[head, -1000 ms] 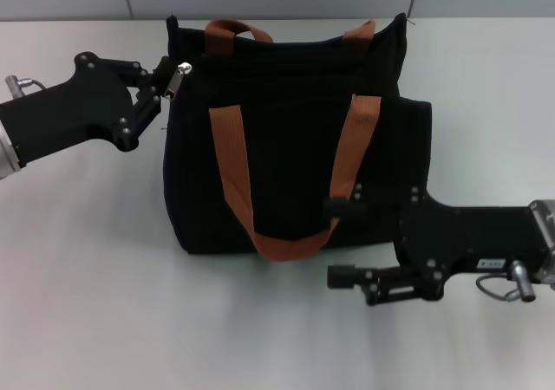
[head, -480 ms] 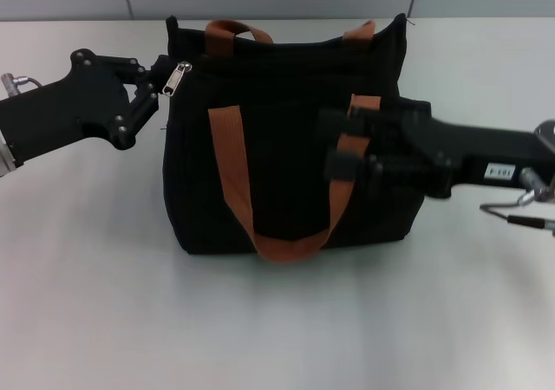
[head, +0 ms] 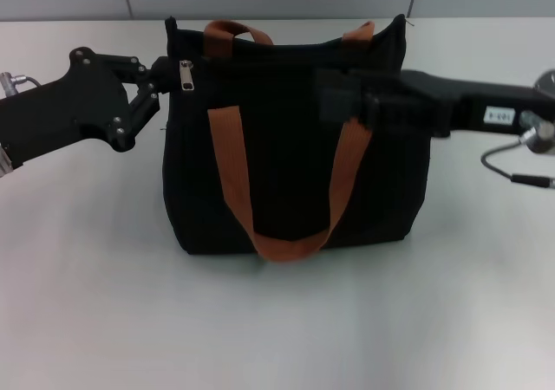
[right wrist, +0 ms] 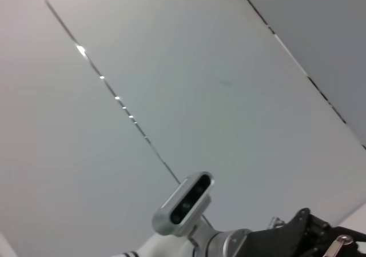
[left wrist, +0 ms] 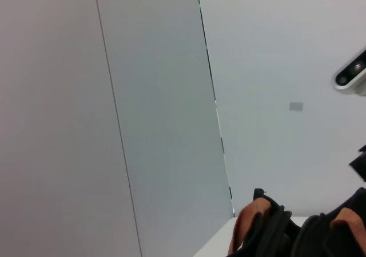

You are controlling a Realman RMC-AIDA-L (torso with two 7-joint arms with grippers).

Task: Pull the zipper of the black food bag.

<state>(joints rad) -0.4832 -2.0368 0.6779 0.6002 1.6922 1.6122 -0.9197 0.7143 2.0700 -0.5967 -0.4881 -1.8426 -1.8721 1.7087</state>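
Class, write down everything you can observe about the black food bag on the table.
The black food bag is a boxy tote of dark fabric standing upright on the pale table. Two orange-brown webbing handles show; the near one hangs down its front in a loop. A small silver zipper hangs at its upper corner on the robot's left, where the left gripper meets the bag. The right gripper reaches across its upper front.

Open white bench point(head: 260, 321) lies in front of the boxy black fabric food bag point(head: 286, 182); both black arms flank its top corners.
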